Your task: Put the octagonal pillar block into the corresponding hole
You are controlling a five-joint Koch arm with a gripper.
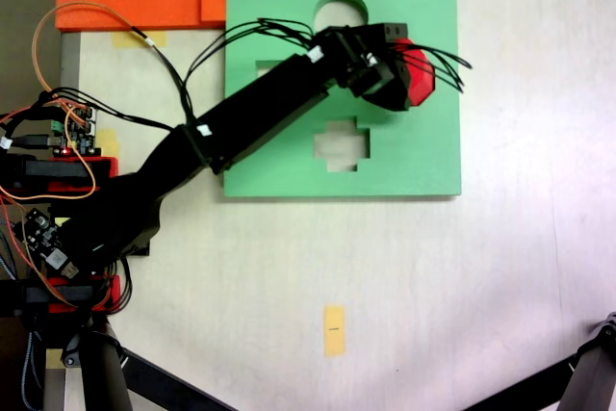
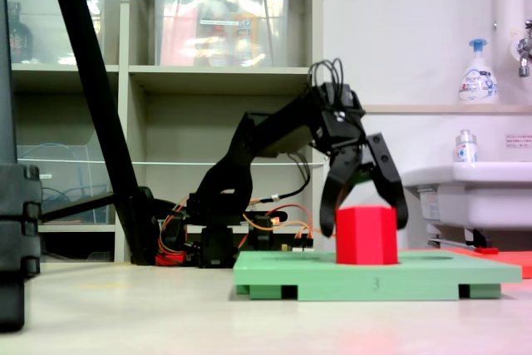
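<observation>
Trouble ahead: the open hand (image 2: pixel 363 224) sits around the red block (image 2: pixel 366 235); a bump could tip it from its hole.

"3" on green foam board (image 2: pixel 376 283)

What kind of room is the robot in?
Probably a workroom or lab with a washing corner. Behind the black robot arm stand pale shelves holding clear plastic storage boxes. To the right sits a white sink, with a blue-topped pump soap bottle above it.
</observation>
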